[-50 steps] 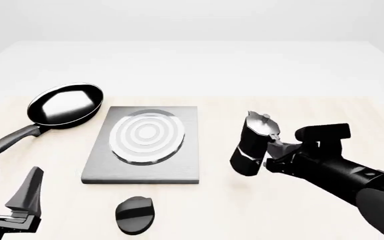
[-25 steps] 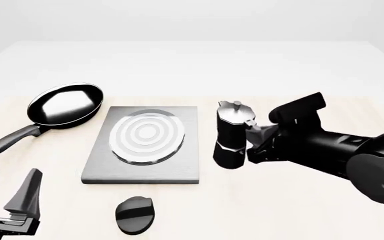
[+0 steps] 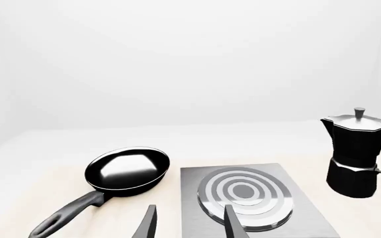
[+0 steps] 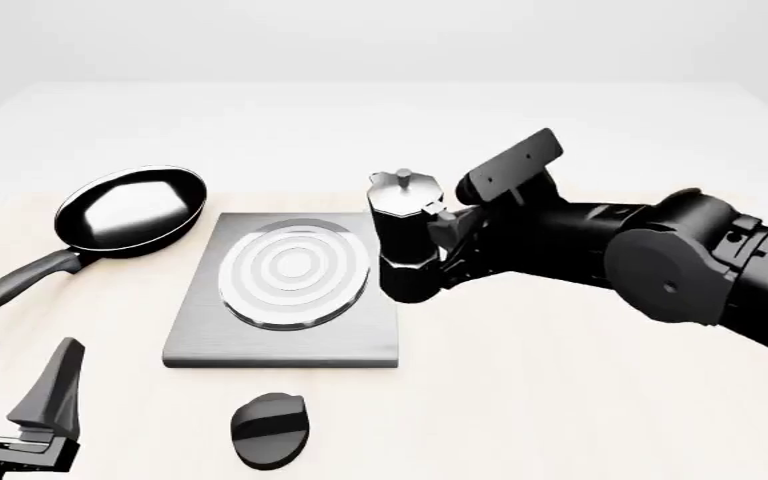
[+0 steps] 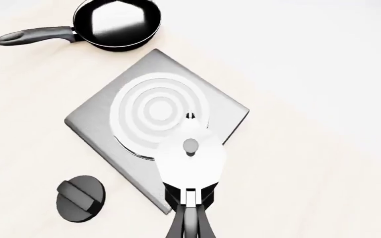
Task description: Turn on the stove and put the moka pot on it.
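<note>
Your right end effector (image 4: 448,240) clamps the moka pot (image 4: 404,240) by its handle, upright, at the stove's (image 4: 291,345) three o'clock edge for placing; left end effector (image 4: 17,390) idles apart.

Layout: flat square grey stove slab (image 4: 291,345) centre.
Black frying pan (image 4: 131,210) at 10 o'clock, black oval knob (image 4: 268,429) at 6, black-and-silver moka pot (image 4: 406,238) at 3.

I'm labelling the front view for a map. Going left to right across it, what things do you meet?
Left tool → frying pan → knob → stove → moka pot → right tool, holding the pot by its handle side.
</note>
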Robot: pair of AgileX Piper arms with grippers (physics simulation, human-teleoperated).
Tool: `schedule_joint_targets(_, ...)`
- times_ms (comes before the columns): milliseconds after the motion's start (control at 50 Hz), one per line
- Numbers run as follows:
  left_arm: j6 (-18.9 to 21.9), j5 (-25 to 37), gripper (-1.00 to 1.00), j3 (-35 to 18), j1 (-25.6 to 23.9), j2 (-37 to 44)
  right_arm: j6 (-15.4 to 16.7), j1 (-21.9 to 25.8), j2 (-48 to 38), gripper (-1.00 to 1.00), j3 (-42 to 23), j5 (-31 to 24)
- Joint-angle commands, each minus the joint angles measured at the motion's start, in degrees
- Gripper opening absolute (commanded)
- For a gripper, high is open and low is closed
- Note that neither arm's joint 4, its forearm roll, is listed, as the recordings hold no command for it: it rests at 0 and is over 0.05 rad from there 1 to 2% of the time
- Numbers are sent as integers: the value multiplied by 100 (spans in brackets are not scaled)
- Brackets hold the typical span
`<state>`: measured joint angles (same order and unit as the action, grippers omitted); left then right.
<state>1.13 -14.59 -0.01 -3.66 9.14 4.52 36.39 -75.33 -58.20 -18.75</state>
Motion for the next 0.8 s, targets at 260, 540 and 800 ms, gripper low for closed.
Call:
schedule_joint_targets(260,53,-131,100,0,-16,157,151,321,-978,-100,-1351,-58)
schedule_joint_targets(540,65,-230,100,0,-17,272,-137,423,-1530,-100,-1763,226)
schedule_joint_targets(800,60,-450,100,0,-32,522,-227,362,-2130,-100,-2292,408)
